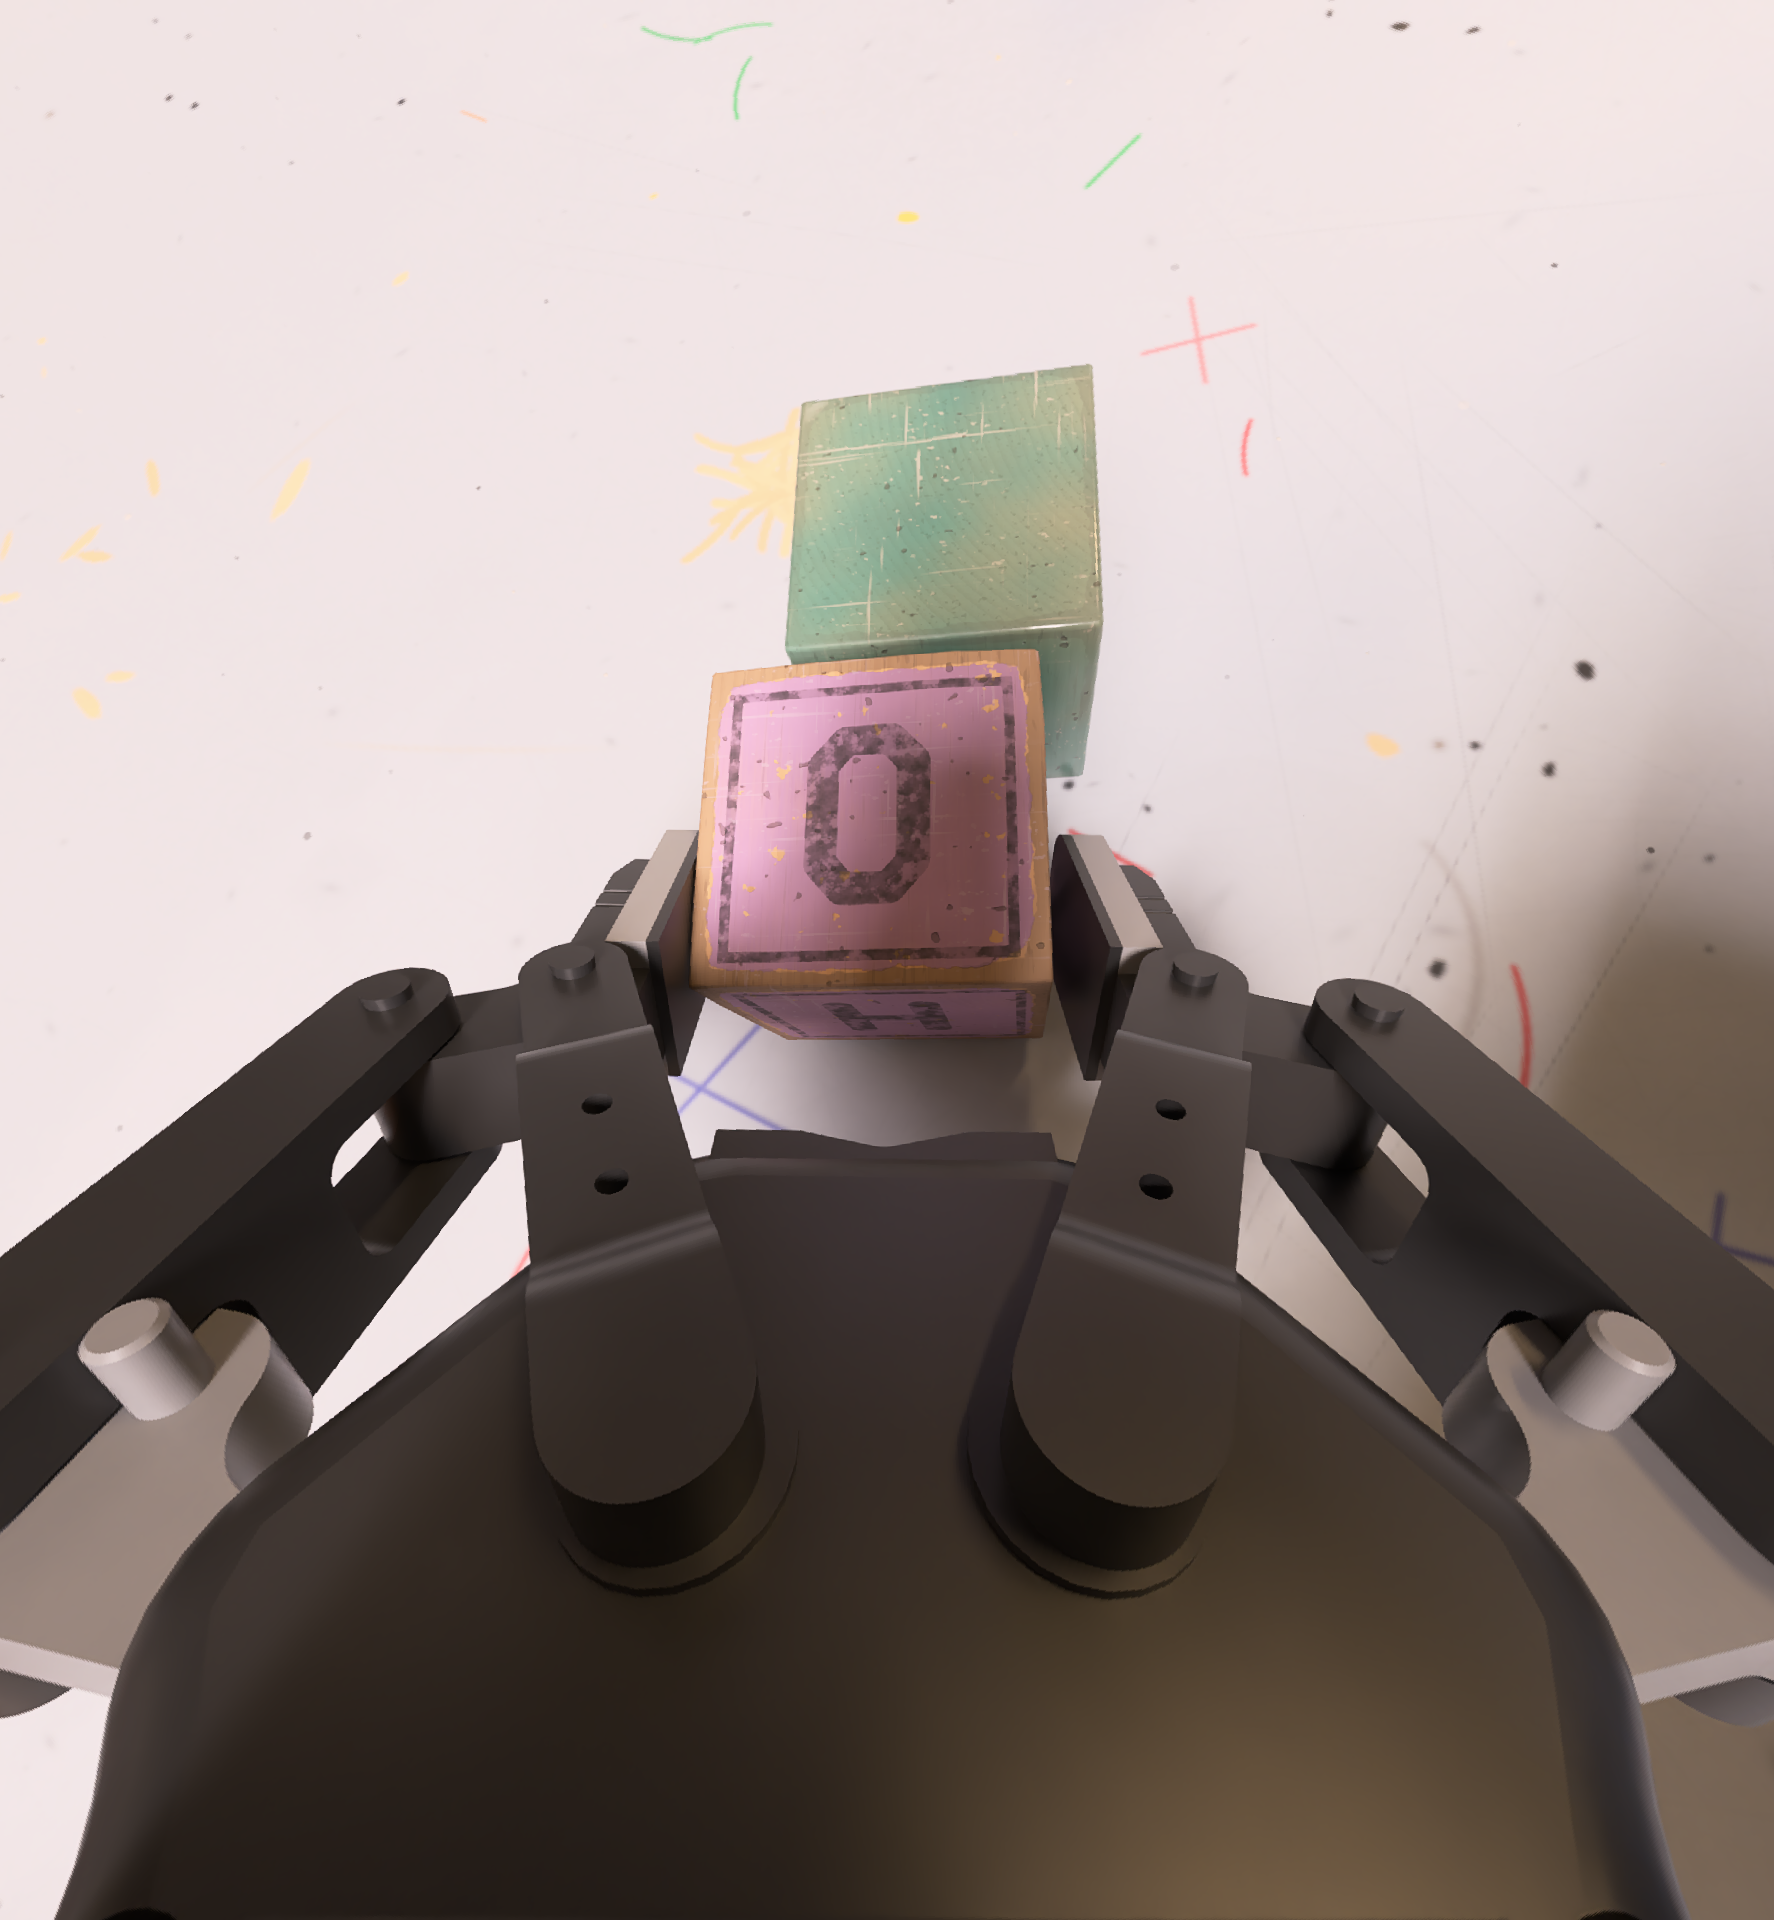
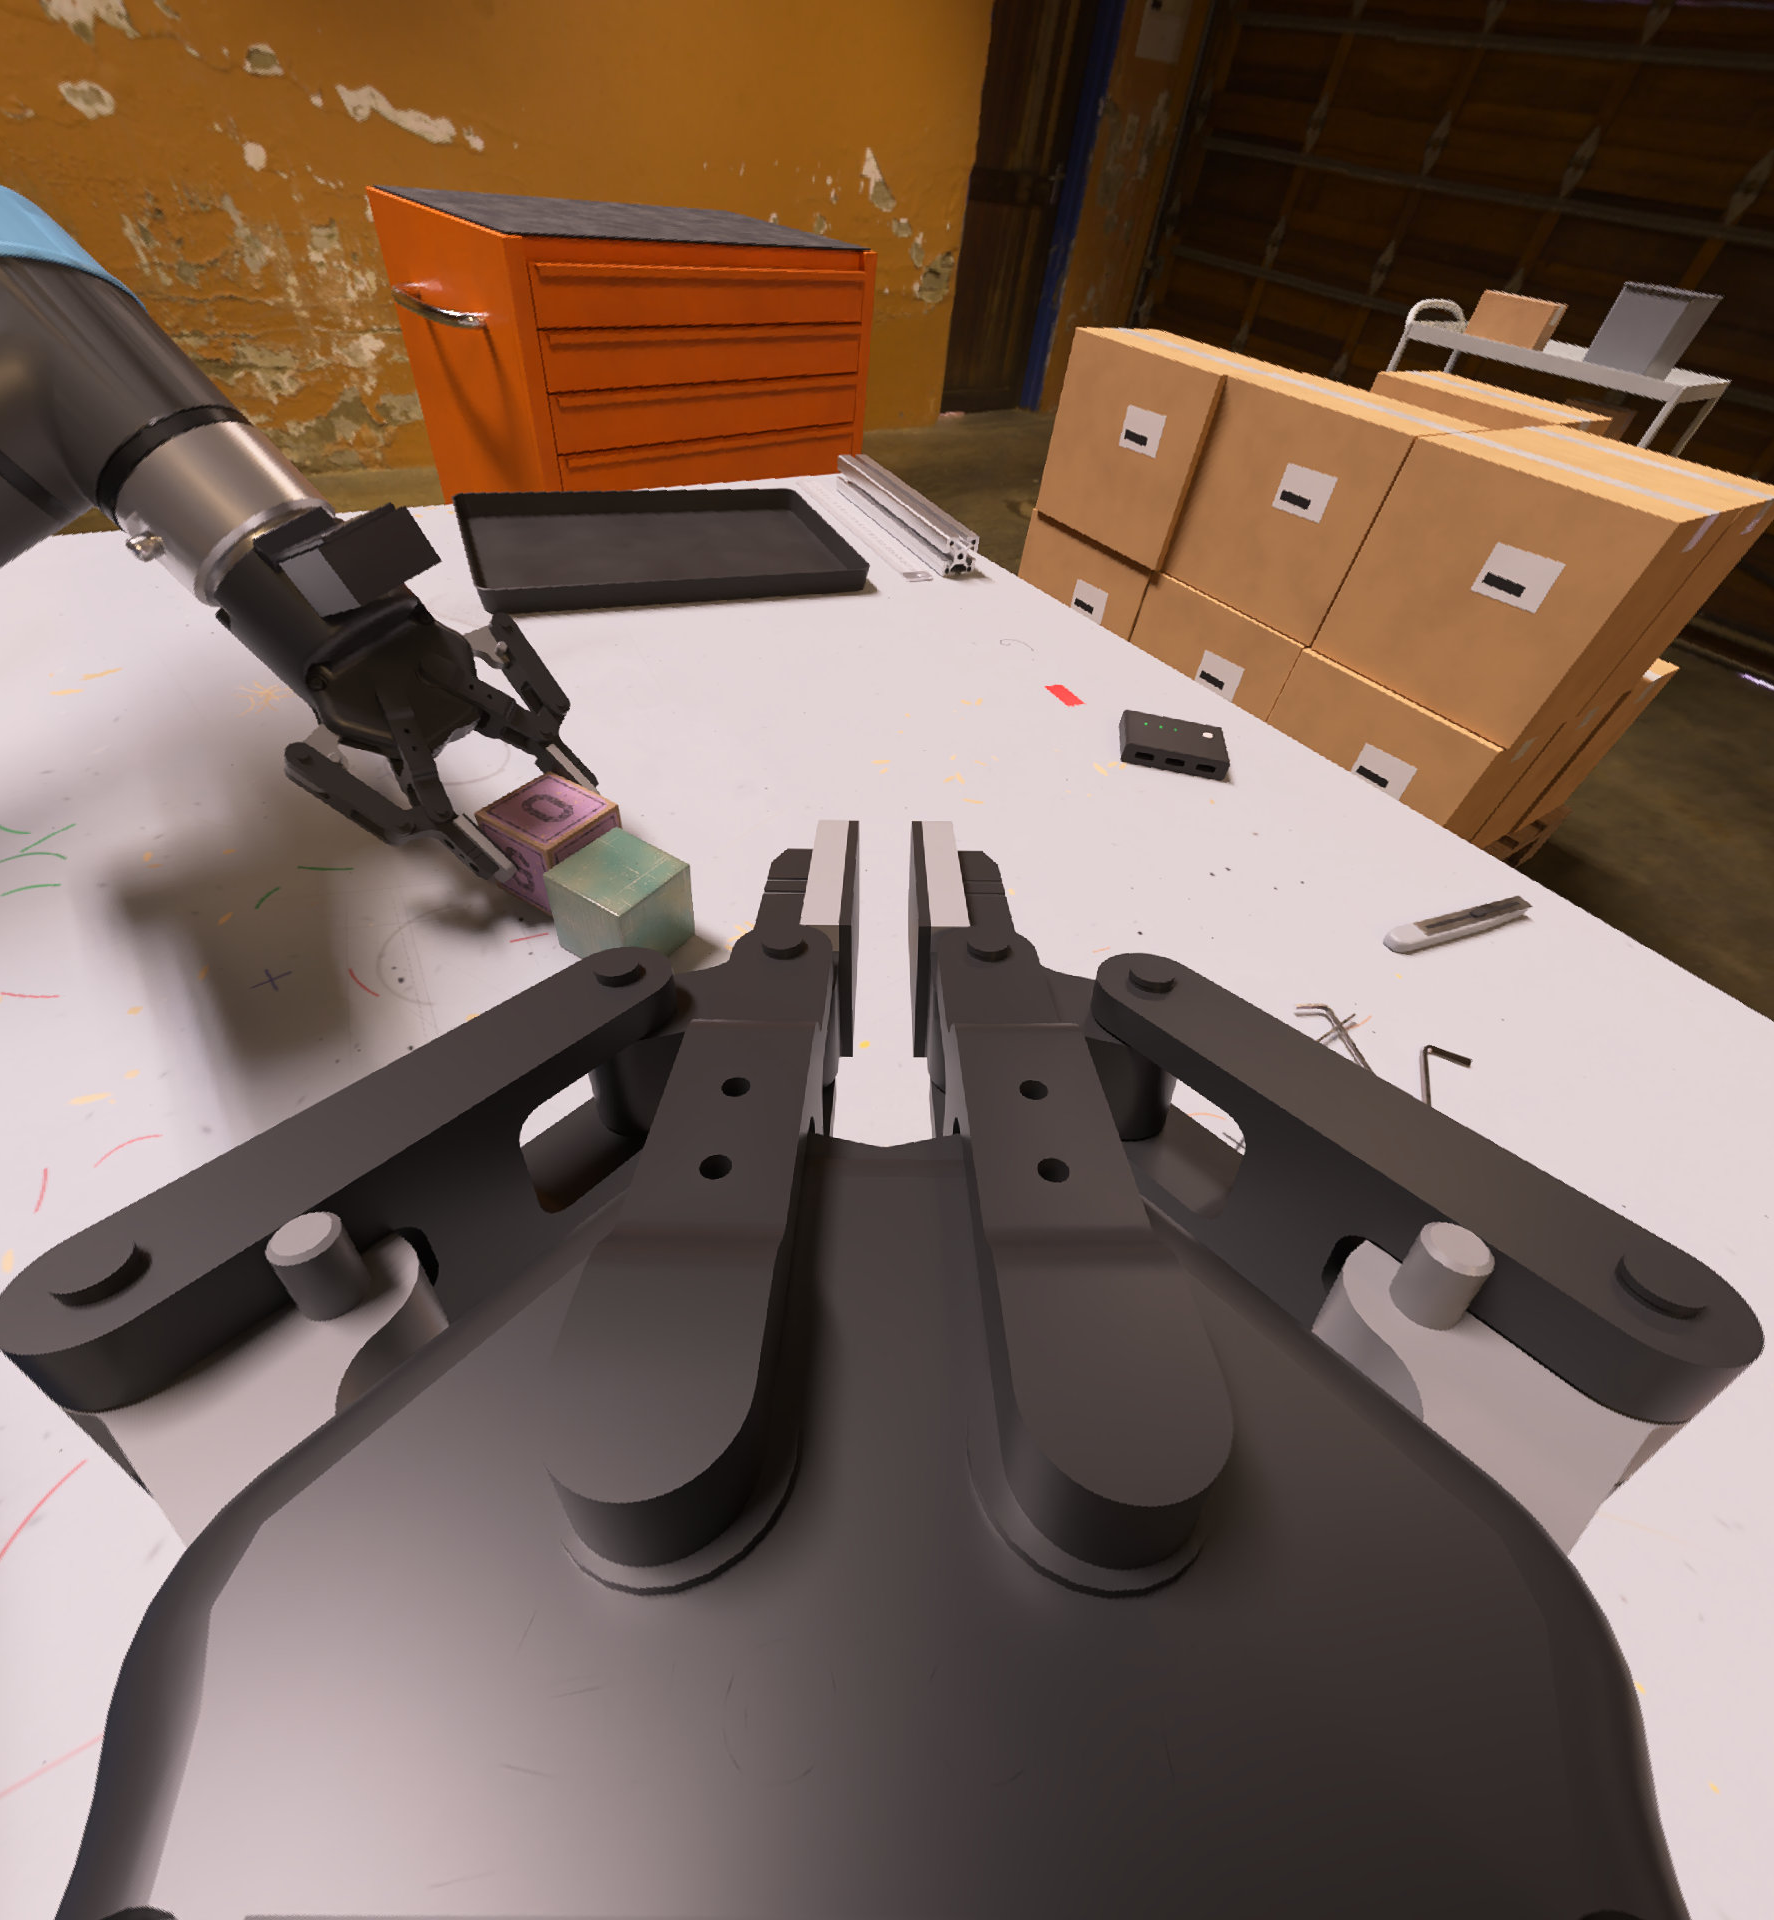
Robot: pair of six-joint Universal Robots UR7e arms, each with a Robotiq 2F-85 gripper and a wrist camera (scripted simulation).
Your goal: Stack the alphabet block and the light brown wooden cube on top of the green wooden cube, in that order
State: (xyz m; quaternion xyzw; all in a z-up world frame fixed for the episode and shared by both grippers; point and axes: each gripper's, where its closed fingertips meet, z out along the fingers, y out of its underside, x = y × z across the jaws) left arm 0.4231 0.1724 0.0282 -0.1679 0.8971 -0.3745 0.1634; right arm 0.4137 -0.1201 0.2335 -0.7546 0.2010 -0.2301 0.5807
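Observation:
The alphabet block (image 1: pixel 867 821), pink-faced with wooden edges, stands on the white table right against the near side of the green wooden cube (image 1: pixel 945 520). My left gripper (image 1: pixel 875 844) has one pad on each side of the block and is shut on it, low at the table. The right wrist view shows the same block (image 2: pixel 545 810), green cube (image 2: pixel 623 899) and left gripper (image 2: pixel 535 821) at mid left. My right gripper (image 2: pixel 883 831) hovers above the table to the right of the cube, its pads nearly together and empty. The light brown cube is in neither view.
A black tray (image 2: pixel 654 551) and an aluminium rail (image 2: pixel 909 514) lie at the far table edge. A small black box (image 2: pixel 1174 743), a utility knife (image 2: pixel 1454 923) and hex keys (image 2: pixel 1382 1044) lie on the right. Cardboard boxes (image 2: pixel 1382 540) and an orange cabinet (image 2: pixel 654 343) stand beyond the table.

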